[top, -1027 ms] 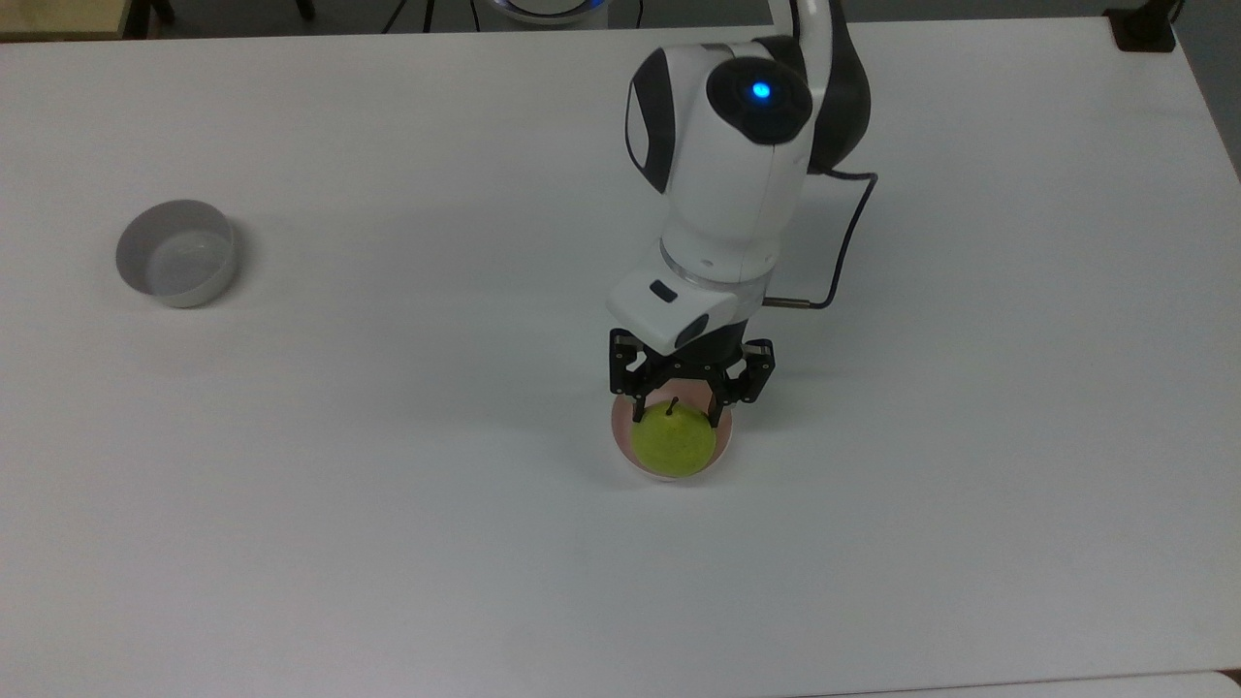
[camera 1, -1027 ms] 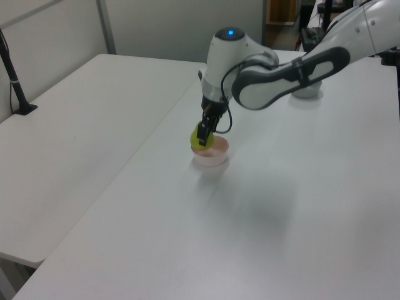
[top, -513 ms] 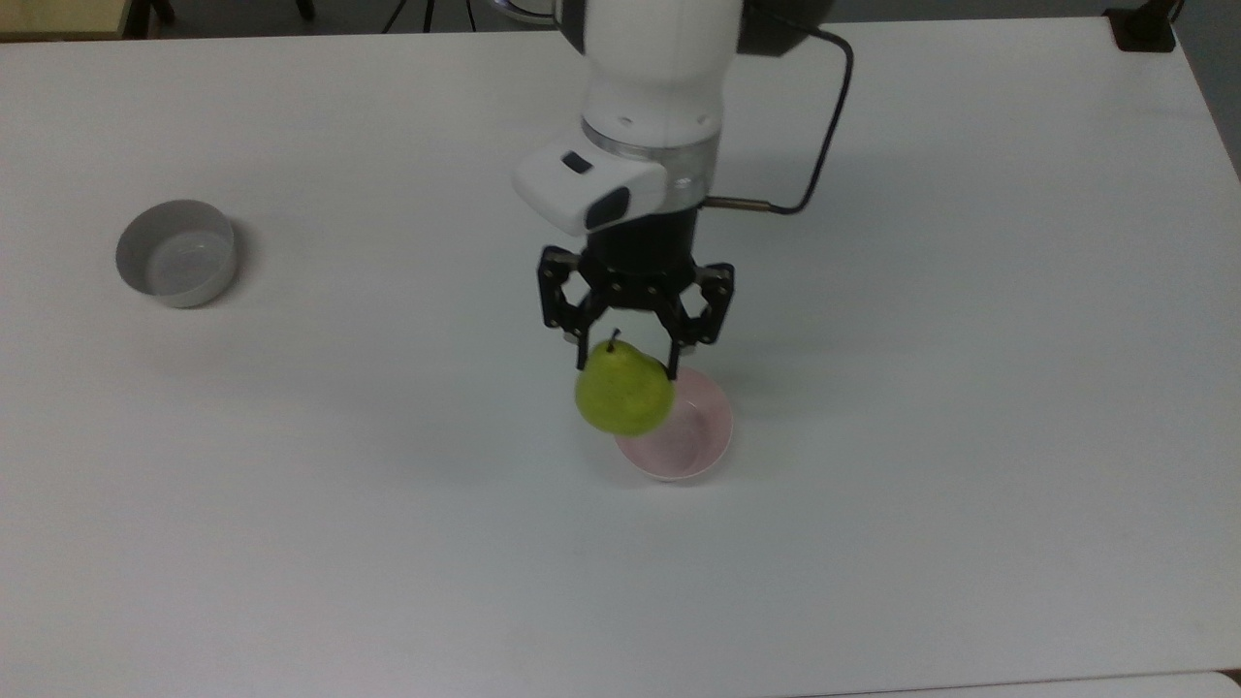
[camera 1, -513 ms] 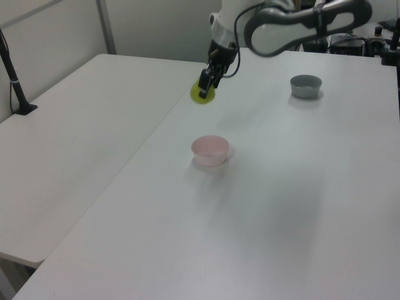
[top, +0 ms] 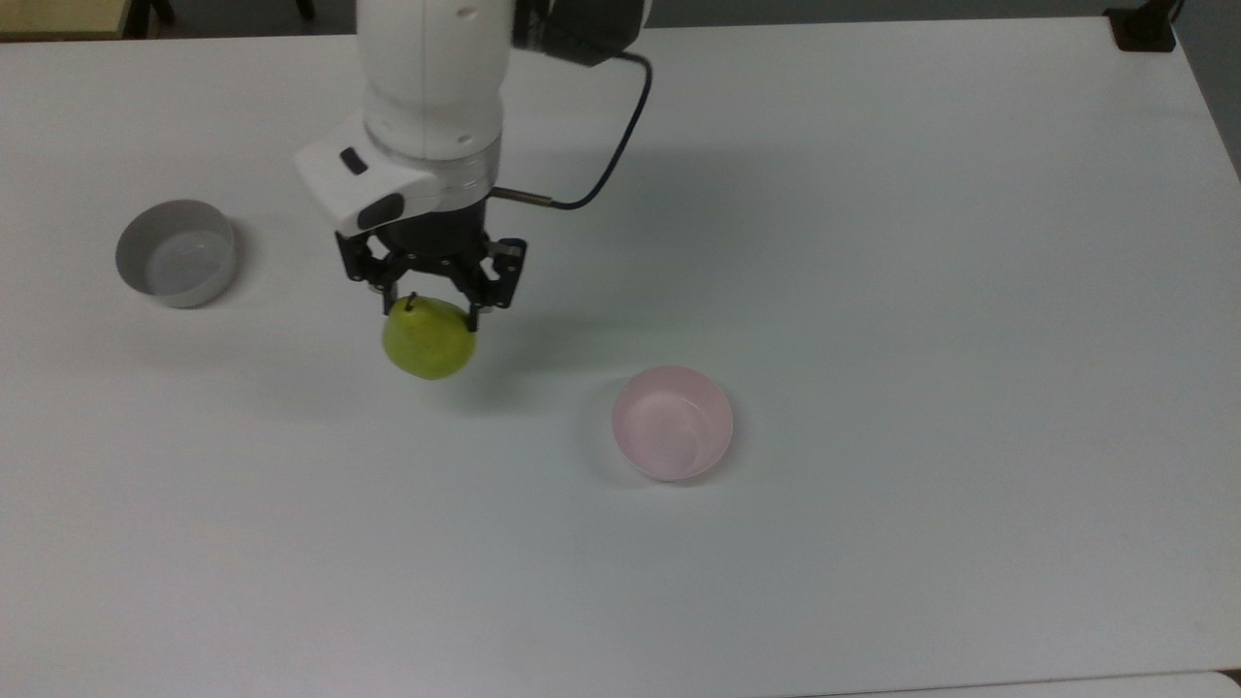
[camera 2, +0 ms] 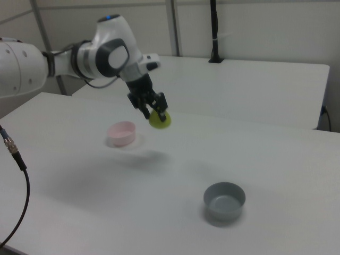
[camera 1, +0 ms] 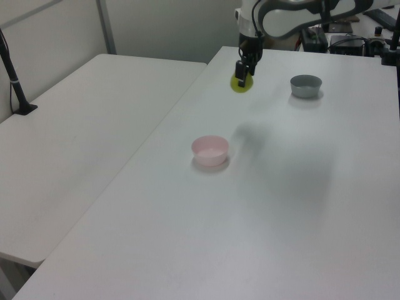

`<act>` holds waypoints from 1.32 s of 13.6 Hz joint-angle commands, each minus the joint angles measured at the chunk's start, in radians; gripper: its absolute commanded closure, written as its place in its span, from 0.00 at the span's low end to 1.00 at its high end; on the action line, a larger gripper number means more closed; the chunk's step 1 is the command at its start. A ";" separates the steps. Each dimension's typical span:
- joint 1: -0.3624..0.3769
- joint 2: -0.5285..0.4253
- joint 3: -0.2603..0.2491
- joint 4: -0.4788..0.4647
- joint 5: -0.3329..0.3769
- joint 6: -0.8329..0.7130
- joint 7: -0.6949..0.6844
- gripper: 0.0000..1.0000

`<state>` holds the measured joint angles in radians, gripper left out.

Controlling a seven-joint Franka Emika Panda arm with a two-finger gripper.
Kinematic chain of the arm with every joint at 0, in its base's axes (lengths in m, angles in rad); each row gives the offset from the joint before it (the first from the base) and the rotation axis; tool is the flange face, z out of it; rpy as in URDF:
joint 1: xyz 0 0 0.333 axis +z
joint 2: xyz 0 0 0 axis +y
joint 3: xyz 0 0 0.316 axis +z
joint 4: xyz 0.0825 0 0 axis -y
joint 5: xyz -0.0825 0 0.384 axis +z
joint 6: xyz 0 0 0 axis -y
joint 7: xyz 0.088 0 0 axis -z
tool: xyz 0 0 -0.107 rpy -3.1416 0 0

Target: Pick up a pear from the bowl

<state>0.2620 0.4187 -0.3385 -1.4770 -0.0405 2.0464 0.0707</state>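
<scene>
A white robot arm reaches over a wide white table, its black end effector pinching a yellow-green pear near the stem end, one finger on each side. The pear hangs in the air, clear of the table, with its soft shadow on the surface beneath. The pale pink bowl sits on the table with nothing in it, well apart from the pear and toward the top view's right. A grey straight-sided bowl stands further off on the top view's left, so the held pear is between the two bowls. In the left view the pear hangs beyond the pink bowl, with the grey bowl to the left view's right. A black cable loops from the arm's wrist. A second white table stands alongside, with a dark post clamped at its edge. In the right view a loose black cable crosses the near foreground.
</scene>
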 commanded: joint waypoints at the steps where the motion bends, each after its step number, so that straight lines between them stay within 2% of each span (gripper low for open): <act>1: -0.017 0.038 0.015 -0.051 -0.062 0.026 -0.015 0.66; 6: -0.020 0.121 0.013 -0.054 -0.071 0.063 -0.008 0.64; 7: -0.020 0.126 0.013 -0.054 -0.071 0.063 -0.008 0.63; 8: -0.018 0.129 0.013 -0.054 -0.071 0.063 -0.008 0.57; 10: -0.020 0.138 0.013 -0.054 -0.073 0.063 -0.008 0.42; 11: -0.020 0.137 0.013 -0.054 -0.073 0.061 -0.011 0.25; 12: -0.020 0.135 0.013 -0.054 -0.071 0.058 -0.011 0.01; 15: -0.021 0.117 0.010 -0.048 -0.067 0.046 -0.008 0.00; 16: -0.023 0.083 0.010 -0.048 -0.061 0.043 -0.005 0.00; 18: -0.035 -0.019 0.016 -0.043 -0.053 -0.081 -0.006 0.00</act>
<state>0.2382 0.5340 -0.3325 -1.4981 -0.0934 2.0867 0.0648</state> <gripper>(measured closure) 0.000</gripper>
